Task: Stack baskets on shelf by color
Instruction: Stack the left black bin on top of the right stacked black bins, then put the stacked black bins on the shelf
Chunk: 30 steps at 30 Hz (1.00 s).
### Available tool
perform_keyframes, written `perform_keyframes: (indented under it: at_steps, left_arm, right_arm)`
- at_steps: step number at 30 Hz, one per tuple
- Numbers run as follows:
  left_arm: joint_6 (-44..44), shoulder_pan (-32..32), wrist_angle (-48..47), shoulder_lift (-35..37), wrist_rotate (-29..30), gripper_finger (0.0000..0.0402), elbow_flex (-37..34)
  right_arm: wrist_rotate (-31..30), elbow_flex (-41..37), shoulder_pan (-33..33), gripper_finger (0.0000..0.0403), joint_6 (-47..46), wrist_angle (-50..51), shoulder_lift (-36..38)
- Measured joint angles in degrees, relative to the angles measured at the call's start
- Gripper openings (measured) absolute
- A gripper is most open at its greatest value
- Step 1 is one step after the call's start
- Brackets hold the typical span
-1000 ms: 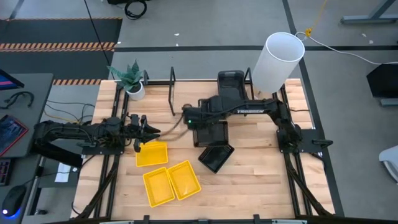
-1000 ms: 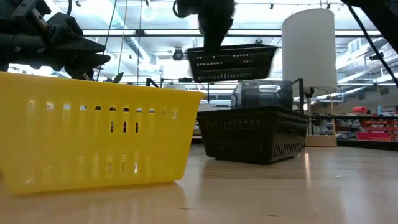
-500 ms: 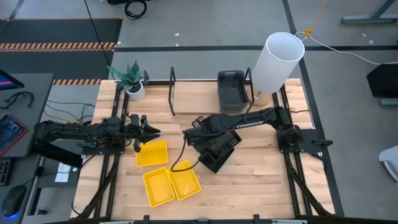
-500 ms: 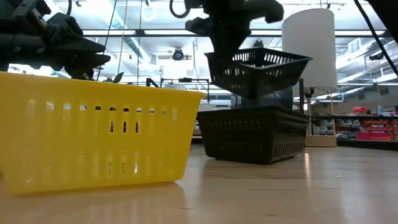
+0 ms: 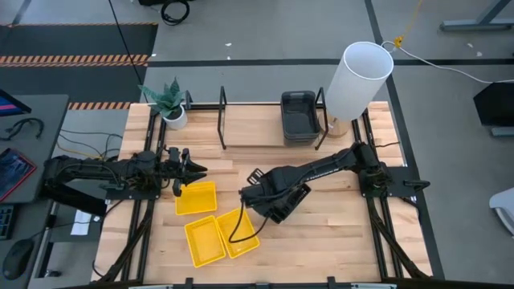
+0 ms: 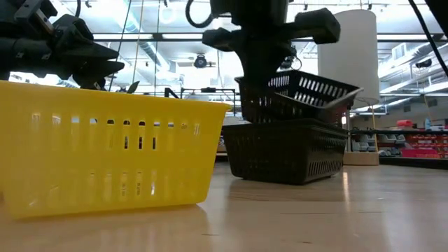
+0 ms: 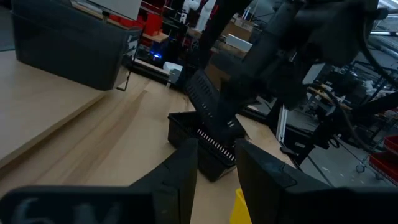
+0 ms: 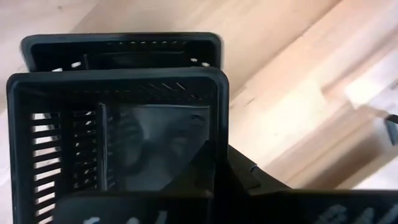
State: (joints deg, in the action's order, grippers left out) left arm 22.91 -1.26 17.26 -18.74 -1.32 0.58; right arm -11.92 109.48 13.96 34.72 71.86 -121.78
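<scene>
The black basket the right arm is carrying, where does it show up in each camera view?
High view: the carried black basket sits centre, mostly under the right gripper.
Low view: upper centre, tilted.
Left wrist view: middle, tilted.
Right wrist view: fills the left half.
Shared landmark: the black basket on the table, directly beneath it in all four.

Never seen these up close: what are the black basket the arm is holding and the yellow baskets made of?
The black basket, pinched by the right gripper, looks like thin moulded plastic with a slight sheen and slotted walls. The yellow baskets look like glossy plastic too, with the same moulded slots.
</scene>
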Motion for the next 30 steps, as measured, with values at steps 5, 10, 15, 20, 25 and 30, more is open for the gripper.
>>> perform_keyframes:
  at_steps: [5,10,15,20,25,30]
  left_arm:
    - [-0.04,-0.02,0.02,0.00,0.00,0.0117,0.00]
    - [-0.01,0.00,0.02,0.01,-0.01,0.0117,0.00]
    - [0.01,0.00,0.02,0.01,0.00,0.0117,0.00]
    - [0.00,-0.02,0.01,0.01,-0.01,0.0117,0.00]
    - [-0.04,-0.02,0.02,0.02,-0.02,0.0117,0.00]
    - [-0.01,-0.01,0.01,0.00,-0.01,0.0117,0.00]
  right_arm:
    - [0.89,-1.72,0.71,0.0027,-0.61,-0.86,-0.02]
    - [1.07,-2.47,1.33,0.0068,-0.63,-3.25,-0.02]
    - [0.81,-2.44,1.93,0.0111,-0.55,-5.62,-0.02]
    - [-3.12,-1.91,2.78,0.0134,-0.68,-5.66,-0.02]
    - [-2.13,0.33,2.88,0.0137,-7.47,-5.95,-0.02]
    - [0.65,1.67,2.76,0.0136,-31.90,-6.91,-0.02]
